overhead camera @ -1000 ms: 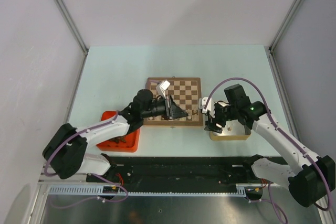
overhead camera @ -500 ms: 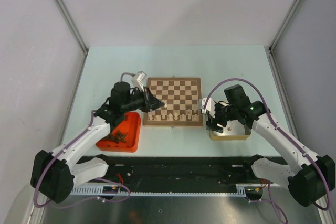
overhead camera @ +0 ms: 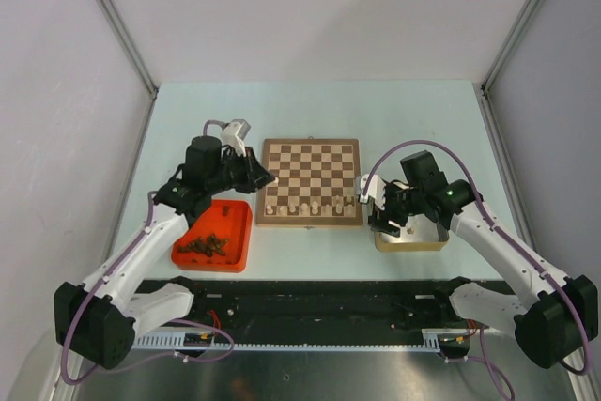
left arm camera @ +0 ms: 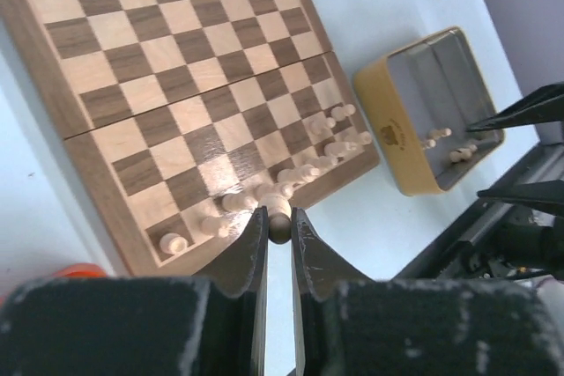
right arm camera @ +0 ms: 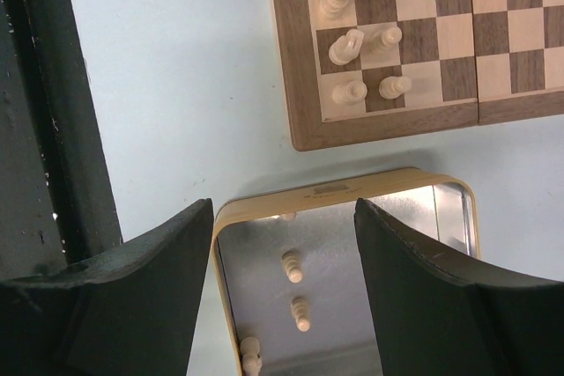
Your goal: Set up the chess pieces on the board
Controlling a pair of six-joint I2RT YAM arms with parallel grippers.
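Overhead, left gripper (overhead camera: pixel 261 176) beside board's (overhead camera: pixel 319 161) left rim, right gripper (overhead camera: pixel 383 221) above tin (overhead camera: pixel 413 245). Left wrist: jaws nearly closed, pinching one piece (left arm camera: pixel 279 222); pale pieces (left arm camera: pixel 300 172) lined along board's near ranks. Right wrist: jaws wide apart, empty, over tin.

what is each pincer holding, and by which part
right pincer: nothing, jaws wide above the gold tin. left pincer: nearly shut, a small round bit shows at its tips; gripped or not, cannot tell
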